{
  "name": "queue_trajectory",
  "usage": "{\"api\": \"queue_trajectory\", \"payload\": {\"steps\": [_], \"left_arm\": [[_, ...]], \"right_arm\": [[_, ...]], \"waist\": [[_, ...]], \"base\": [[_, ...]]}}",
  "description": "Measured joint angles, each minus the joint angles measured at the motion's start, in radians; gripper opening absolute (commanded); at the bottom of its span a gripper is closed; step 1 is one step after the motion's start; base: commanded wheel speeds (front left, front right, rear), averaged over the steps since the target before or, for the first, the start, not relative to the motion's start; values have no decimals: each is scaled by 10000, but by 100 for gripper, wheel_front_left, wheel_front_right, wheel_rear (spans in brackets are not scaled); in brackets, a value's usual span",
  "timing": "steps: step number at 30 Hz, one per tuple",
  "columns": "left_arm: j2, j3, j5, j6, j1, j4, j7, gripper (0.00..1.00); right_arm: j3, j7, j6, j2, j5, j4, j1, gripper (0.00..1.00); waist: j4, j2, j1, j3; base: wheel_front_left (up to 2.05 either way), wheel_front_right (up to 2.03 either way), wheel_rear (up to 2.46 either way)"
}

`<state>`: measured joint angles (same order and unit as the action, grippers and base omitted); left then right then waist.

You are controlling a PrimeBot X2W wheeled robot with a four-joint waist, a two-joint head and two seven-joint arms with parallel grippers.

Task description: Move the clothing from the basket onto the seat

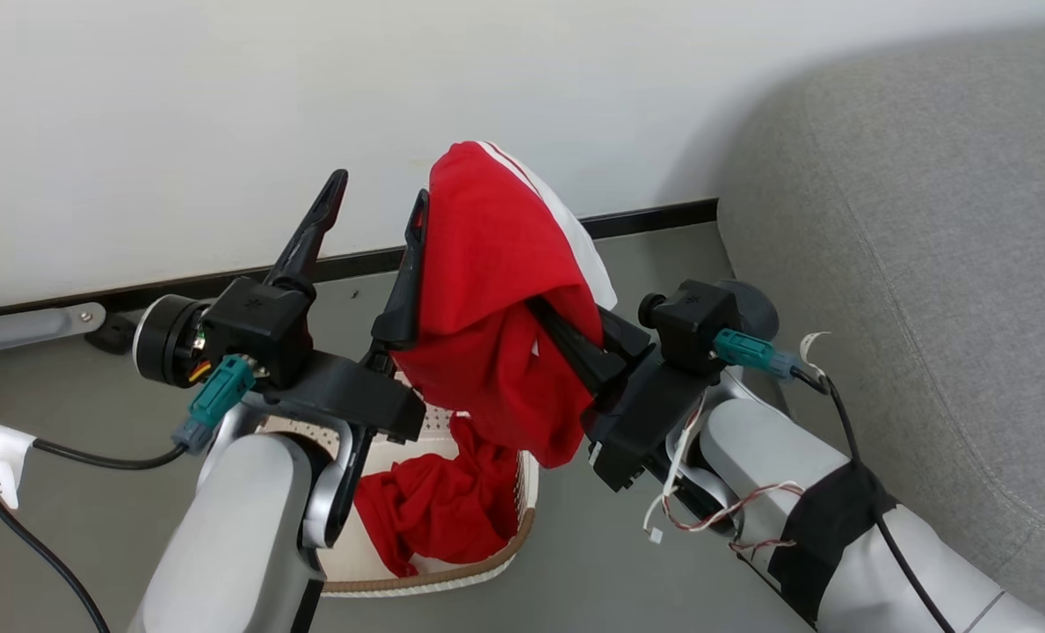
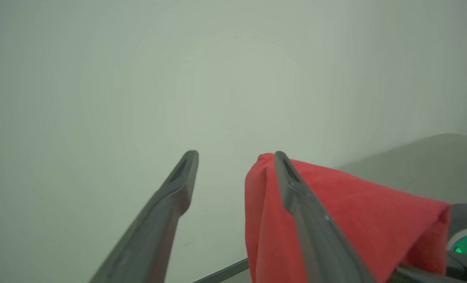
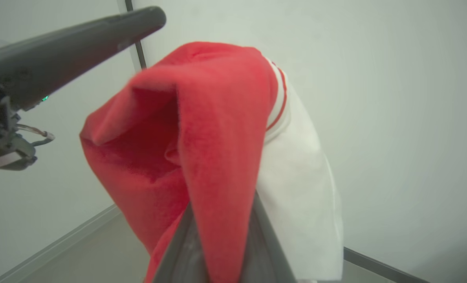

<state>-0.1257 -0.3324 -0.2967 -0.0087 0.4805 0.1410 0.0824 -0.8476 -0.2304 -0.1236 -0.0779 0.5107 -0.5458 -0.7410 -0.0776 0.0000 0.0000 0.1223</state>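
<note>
A bright red soft fabric garment with a white panel and thin red-and-white stripes along one edge hangs bunched in the air above the cream-white perforated plastic basket. Its lower folds dangle toward the basket's brown woven-look rim. A second crumpled red garment lies inside the basket, which stands on the grey floor near the white wall.

The right gripper is pinched narrow on a fold of the raised garment. In the right wrist view the cloth runs up between its two dark fingers and drapes over them.

The left gripper stands spread wide with its fingers pointing up. Its inner finger lies against the garment's red edge and its outer finger is out in the open air.

The large light grey upholstered sofa of coarse woven fabric sits to the robot's right, apart from the held garment.
</note>
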Motion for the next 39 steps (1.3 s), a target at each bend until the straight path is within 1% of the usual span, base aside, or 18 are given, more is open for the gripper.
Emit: {"api": "queue_trajectory", "payload": {"steps": [18,19,37,39], "left_arm": [[0,-75,-10,-19,0,63,88,100],[2,-84,-10,-102,0,92,90,100],[96,-316,-56,-198,-3,460,267,100],[96,-320,-86,-272,-12,527,311,100]], "right_arm": [[245,-90,50,-12,96,59,198,0],[253,-90,50,-13,96,59,202,0],[535,-104,104,-58,182,42,595,0],[558,-161,104,-61,184,46,615,0]], "waist": [[-1403,0,0,78],[-1489,0,0,82],[-2842,0,0,-58],[-3045,0,0,-105]], "base": [[0,0,0],[0,0,0],[0,0,0],[0,0,0]]}}
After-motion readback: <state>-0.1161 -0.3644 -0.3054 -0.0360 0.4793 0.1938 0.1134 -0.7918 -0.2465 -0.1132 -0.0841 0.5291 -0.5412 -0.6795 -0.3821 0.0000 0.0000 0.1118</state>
